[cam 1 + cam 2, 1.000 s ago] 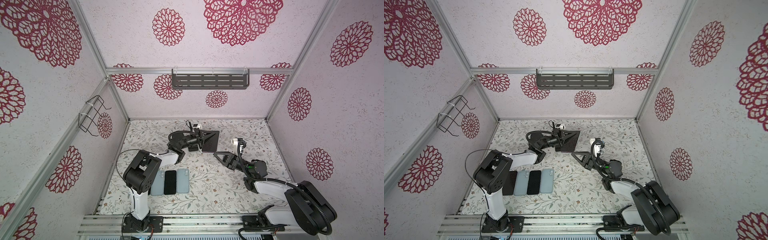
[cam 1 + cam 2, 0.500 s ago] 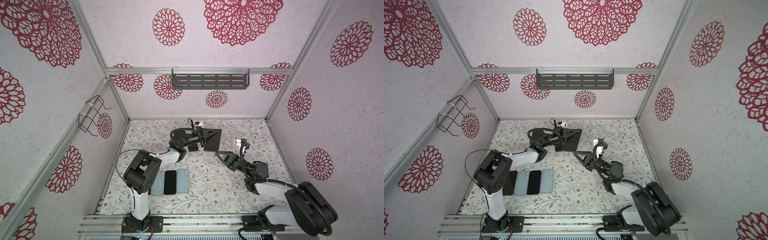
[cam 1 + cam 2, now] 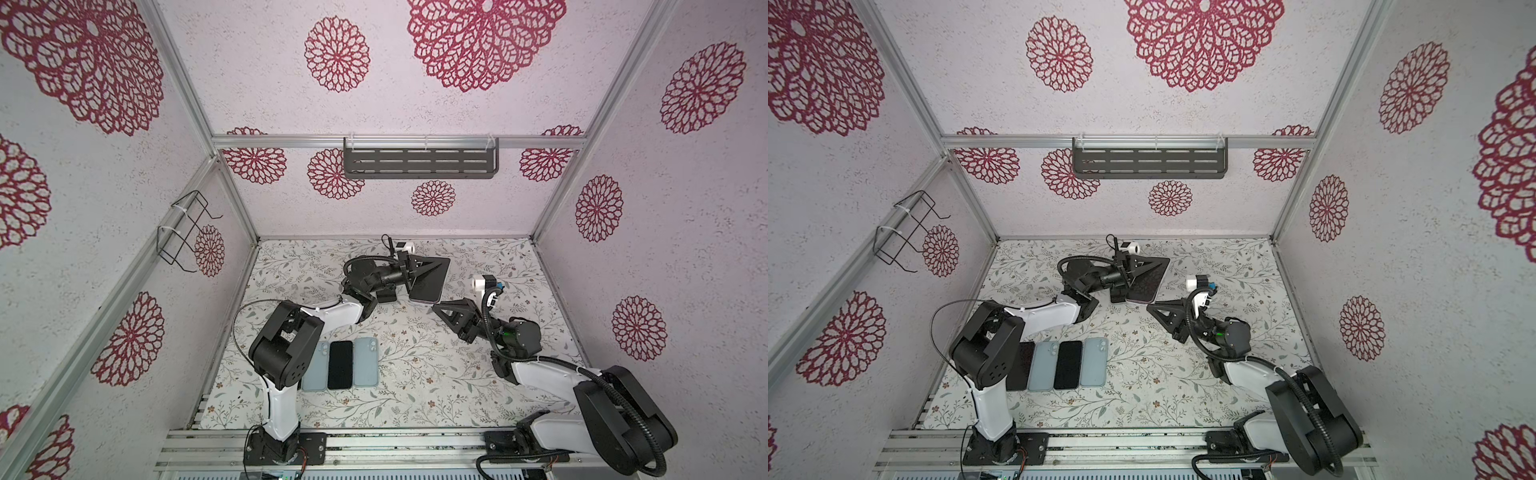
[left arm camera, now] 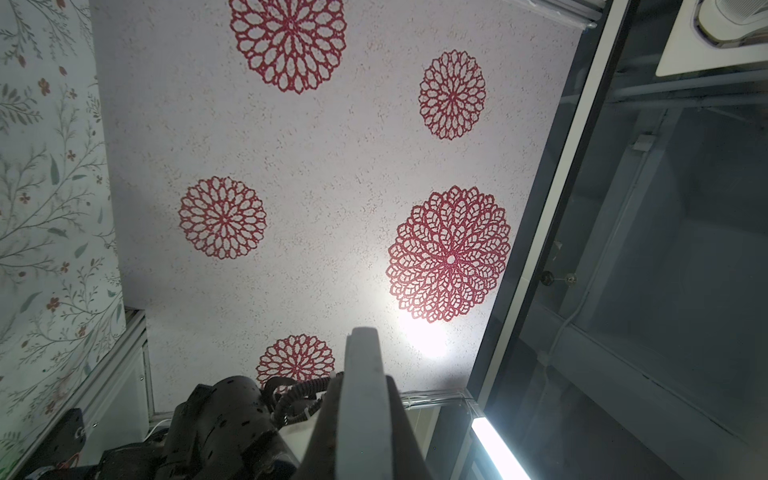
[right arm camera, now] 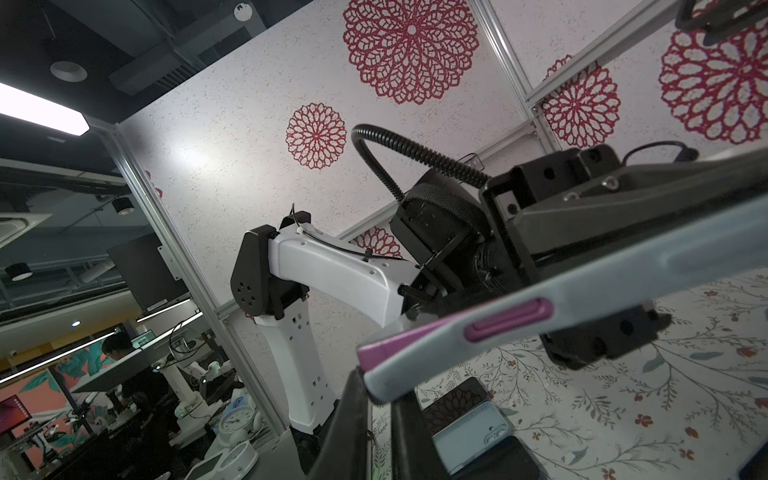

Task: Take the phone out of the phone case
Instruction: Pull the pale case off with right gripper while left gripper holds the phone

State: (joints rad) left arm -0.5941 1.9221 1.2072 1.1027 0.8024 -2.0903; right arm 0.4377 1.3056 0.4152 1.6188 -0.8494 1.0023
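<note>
The phone [image 3: 432, 282] [image 3: 1148, 282] is held slanted above the back of the table, dark screen up. My left gripper [image 3: 436, 270] [image 3: 1154, 266] is shut on it, one finger over the screen and one under the back. The phone case [image 5: 623, 270] is pale grey, and the phone's magenta corner [image 5: 382, 349] and side button stick out of it. My right gripper [image 3: 434, 306] [image 3: 1149, 307] [image 5: 376, 390] is shut, and its tips touch the case's near lower corner. In the left wrist view a grey slab shows edge-on between the dark fingers [image 4: 399, 415].
Several phones and pale blue cases [image 3: 365, 361] [image 3: 1069, 363] lie in a row at the front left of the floral table [image 3: 415, 374], beside the left arm's base. A dark shelf [image 3: 419, 158] hangs on the back wall. A wire basket [image 3: 185, 232] hangs on the left wall.
The left gripper has carried the phone slightly to the right and up. The right gripper's tips have stayed at the phone's lower corner, following it a little.
</note>
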